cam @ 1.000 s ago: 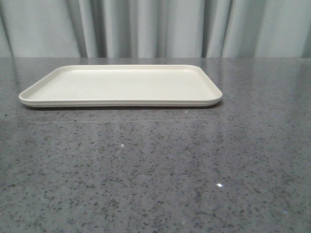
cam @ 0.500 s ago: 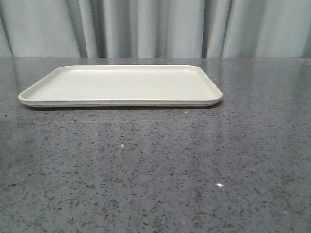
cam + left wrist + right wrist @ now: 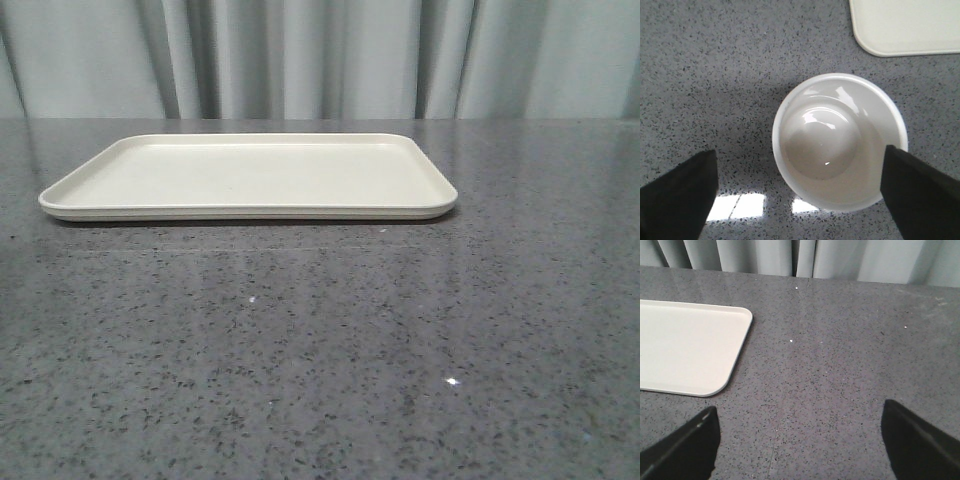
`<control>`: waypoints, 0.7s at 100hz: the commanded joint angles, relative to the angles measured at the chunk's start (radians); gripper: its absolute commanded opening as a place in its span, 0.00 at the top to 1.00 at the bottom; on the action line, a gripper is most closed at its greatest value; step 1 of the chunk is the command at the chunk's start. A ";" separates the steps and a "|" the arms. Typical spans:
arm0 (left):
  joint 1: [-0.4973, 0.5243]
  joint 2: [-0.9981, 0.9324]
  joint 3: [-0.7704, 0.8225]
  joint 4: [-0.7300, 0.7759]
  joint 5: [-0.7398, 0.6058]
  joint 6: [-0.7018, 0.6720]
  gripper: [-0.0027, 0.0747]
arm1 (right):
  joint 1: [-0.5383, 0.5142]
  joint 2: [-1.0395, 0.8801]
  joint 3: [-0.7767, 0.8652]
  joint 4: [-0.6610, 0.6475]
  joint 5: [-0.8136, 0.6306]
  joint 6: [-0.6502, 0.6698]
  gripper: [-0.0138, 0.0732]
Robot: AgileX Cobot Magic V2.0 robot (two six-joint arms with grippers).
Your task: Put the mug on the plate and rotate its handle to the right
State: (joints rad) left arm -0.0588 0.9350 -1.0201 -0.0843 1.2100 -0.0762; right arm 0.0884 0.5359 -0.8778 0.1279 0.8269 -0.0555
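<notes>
Plate [image 3: 250,175] lies upper left of frame on the grey table [image 3: 320,350] in front view. Left wrist view: mug [image 3: 839,142] upright between wide-spread left gripper [image 3: 805,195] fingers, gripping nothing. Right wrist view: right gripper [image 3: 800,440] spread wide, empty

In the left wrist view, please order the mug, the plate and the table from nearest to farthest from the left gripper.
1. The mug, right between the open fingers of the left gripper.
2. The table, under the mug.
3. The plate, lying farther ahead, apart from the mug.
</notes>
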 commanded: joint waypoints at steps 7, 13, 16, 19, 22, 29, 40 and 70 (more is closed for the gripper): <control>0.003 0.079 -0.029 -0.003 -0.043 0.001 0.14 | -0.007 0.012 -0.031 0.003 -0.078 -0.009 0.10; 0.003 0.106 -0.029 -0.003 -0.043 0.021 0.14 | -0.007 0.012 -0.031 0.003 -0.078 -0.009 0.10; 0.003 0.119 -0.029 -0.003 -0.043 0.029 0.14 | -0.007 0.012 -0.031 0.003 -0.078 -0.009 0.10; 0.003 0.134 -0.029 -0.002 -0.043 0.028 0.14 | -0.007 0.012 -0.031 0.003 -0.078 -0.009 0.10; 0.003 0.145 -0.029 -0.002 -0.043 0.031 0.14 | -0.007 0.012 -0.031 0.003 -0.078 -0.009 0.10; 0.003 0.169 -0.029 -0.002 -0.043 0.034 0.14 | -0.007 0.012 -0.031 0.003 -0.078 -0.009 0.10; 0.003 0.193 -0.029 -0.002 -0.049 0.034 0.16 | -0.007 0.012 -0.031 0.003 -0.078 -0.009 0.10; 0.003 0.226 -0.029 -0.002 -0.064 0.034 0.63 | -0.007 0.012 -0.031 0.003 -0.079 -0.009 0.10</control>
State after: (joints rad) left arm -0.0588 1.1703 -1.0201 -0.0813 1.1856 -0.0439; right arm 0.0884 0.5359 -0.8778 0.1279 0.8269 -0.0561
